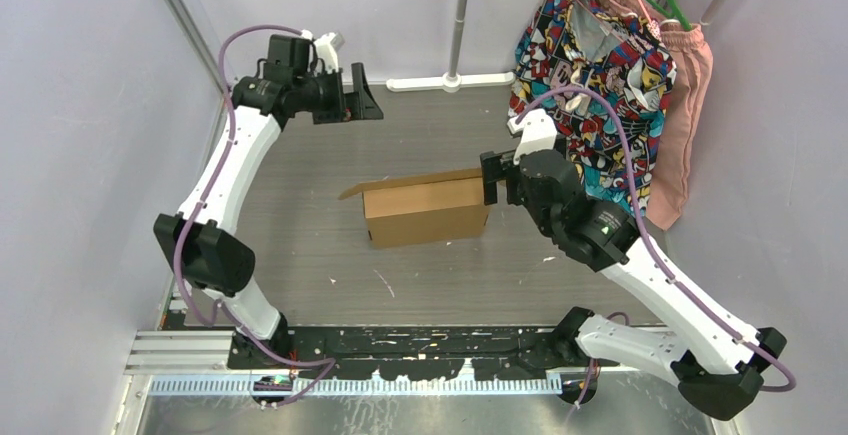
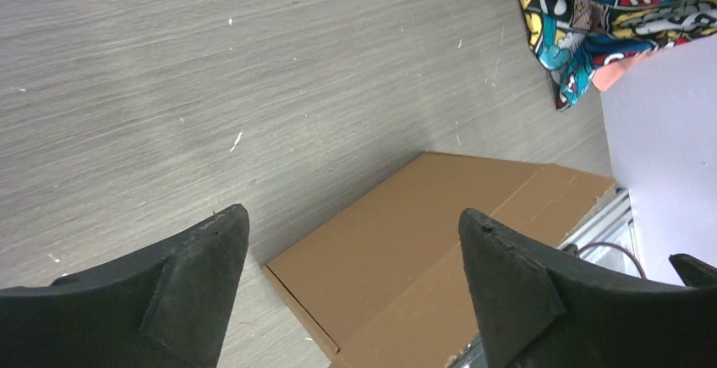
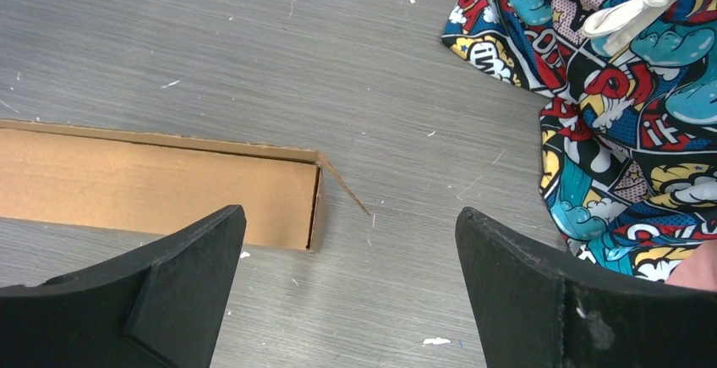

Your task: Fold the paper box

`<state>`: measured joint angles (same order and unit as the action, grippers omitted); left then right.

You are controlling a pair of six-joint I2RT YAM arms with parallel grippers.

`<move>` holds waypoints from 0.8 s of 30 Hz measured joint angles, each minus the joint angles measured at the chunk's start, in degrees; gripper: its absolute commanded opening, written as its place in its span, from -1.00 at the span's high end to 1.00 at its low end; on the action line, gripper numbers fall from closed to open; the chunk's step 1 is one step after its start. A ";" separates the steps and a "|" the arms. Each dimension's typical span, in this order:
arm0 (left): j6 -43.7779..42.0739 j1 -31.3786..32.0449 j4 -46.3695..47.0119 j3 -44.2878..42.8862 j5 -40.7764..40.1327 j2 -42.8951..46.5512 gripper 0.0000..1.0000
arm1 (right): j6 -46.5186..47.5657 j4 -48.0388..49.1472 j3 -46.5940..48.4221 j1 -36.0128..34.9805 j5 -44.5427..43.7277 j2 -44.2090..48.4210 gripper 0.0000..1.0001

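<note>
The paper box (image 1: 427, 211) is plain brown cardboard, folded into a shallow box lying mid-table, with one flap sticking out at its far left corner. In the left wrist view the box (image 2: 406, 249) shows its broad face between the fingers, well below them. In the right wrist view the box (image 3: 161, 190) shows its open side and a thin loose flap at its right end. My left gripper (image 1: 362, 93) is open and empty, raised a little left of centre. My right gripper (image 1: 492, 177) is open and empty, raised well above the box's right end.
A colourful printed shirt (image 1: 600, 65) and a pink garment (image 1: 688, 125) hang at the far right, the shirt reaching the table (image 1: 300, 215) close behind my right arm. A white pole base (image 1: 450, 82) stands at the back. A metal rail (image 1: 350, 380) runs along the near edge.
</note>
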<state>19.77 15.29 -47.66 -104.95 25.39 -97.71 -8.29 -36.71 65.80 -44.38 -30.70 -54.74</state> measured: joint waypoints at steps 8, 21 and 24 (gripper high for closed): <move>1.03 0.42 0.72 2.71 -6.43 6.78 -0.97 | 0.50 0.94 1.25 2.47 0.70 -1.42 -0.99; -2.05 12.85 6.14 20.52 -30.05 28.46 -0.97 | -2.08 0.09 4.28 24.96 13.64 -9.11 -0.65; -1.36 13.22 6.25 25.22 -32.92 33.90 -0.94 | -2.40 -0.72 5.01 25.00 17.29 -10.16 -0.58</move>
<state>18.41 28.51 -41.41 -79.72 -7.53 -63.81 -10.70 -37.43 70.81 -19.38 -13.41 -64.90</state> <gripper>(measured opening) 0.979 0.818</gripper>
